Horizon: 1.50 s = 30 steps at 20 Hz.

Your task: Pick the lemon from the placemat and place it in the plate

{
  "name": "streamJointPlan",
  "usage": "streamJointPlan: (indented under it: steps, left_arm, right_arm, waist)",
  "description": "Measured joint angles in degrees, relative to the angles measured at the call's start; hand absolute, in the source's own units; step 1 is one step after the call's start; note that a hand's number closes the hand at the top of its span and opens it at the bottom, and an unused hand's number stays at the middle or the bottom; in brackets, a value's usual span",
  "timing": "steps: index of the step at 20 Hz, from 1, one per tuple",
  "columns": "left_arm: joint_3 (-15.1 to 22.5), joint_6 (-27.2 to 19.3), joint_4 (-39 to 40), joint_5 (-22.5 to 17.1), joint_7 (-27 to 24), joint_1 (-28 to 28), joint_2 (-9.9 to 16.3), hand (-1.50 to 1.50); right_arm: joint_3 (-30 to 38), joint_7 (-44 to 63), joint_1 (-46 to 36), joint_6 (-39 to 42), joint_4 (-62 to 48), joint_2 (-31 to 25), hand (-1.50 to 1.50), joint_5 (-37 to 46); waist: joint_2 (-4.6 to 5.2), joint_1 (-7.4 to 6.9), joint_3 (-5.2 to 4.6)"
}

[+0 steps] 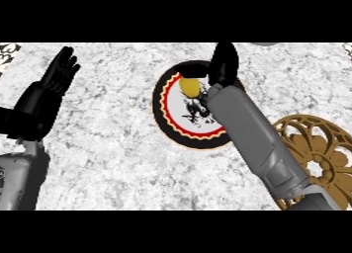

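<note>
One lemon point(189, 87), one plate point(168, 106), one placemat point(332, 158) and two hands show on the grey marbled worktop point(113, 143).

The lemon is a small yellow oval, plain and smooth, with only its lower part in sight. It lies over the upper part of the plate, inside the red scalloped ring. The right hand point(223, 64) sits directly above and beside it, black fingers bunched and pointing to the far edge. It does not appear to be curled round the lemon, though the fingers hide the contact, so I cannot tell for sure.

The plate is round with a black rim, a red and gold ring, and a white centre bearing a dark drawing. The right forearm crosses its right side.

The placemat, a gold openwork disc, lies at the right, partly under that forearm.

The left hand point(55, 81) rests at the left, fingers straight and up, holding nothing.
</note>
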State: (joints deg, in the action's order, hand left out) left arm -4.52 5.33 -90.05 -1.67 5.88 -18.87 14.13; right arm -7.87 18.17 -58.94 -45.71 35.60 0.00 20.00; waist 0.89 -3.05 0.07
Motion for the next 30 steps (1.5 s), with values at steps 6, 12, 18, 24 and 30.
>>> streamJointPlan:
  steps: [6, 12, 18, 24, 30]
  left_arm:
    - [-1.34, -0.31, -0.61, 0.17, 0.67, 1.43, 0.61, 0.0]
    - [-2.76, 0.48, -2.06, -0.57, 0.95, 3.82, 1.39, 0.0]
    - [-3.53, 0.64, -1.5, -0.72, 1.16, 2.94, 1.43, 0.0]
    - [-2.91, -0.03, -1.16, 0.7, 0.47, 3.06, 0.41, 0.0]
    - [-3.07, 0.47, -2.51, 0.71, 1.59, 3.16, 0.16, 0.0]
  right_arm:
    - [2.35, -4.03, 4.38, -1.85, 6.71, -0.6, -1.5, -4.9]
    - [2.83, -6.7, 17.76, 0.77, 21.46, -4.08, -1.5, -7.54]
    - [1.96, -6.23, 31.75, 6.69, 38.27, -9.77, -1.5, -9.02]
    - [4.49, -7.01, 44.49, 13.15, 51.49, -15.72, -1.5, -12.2]
    - [8.04, -9.47, 53.22, 18.01, 58.5, -18.25, -1.5, -13.74]
  waist:
    - [-0.72, 2.14, -0.05]
    - [-1.15, 3.5, -0.06]
    - [-1.17, 3.96, -0.07]
    - [-1.06, 3.8, -0.06]
    - [-0.99, 3.48, -0.06]
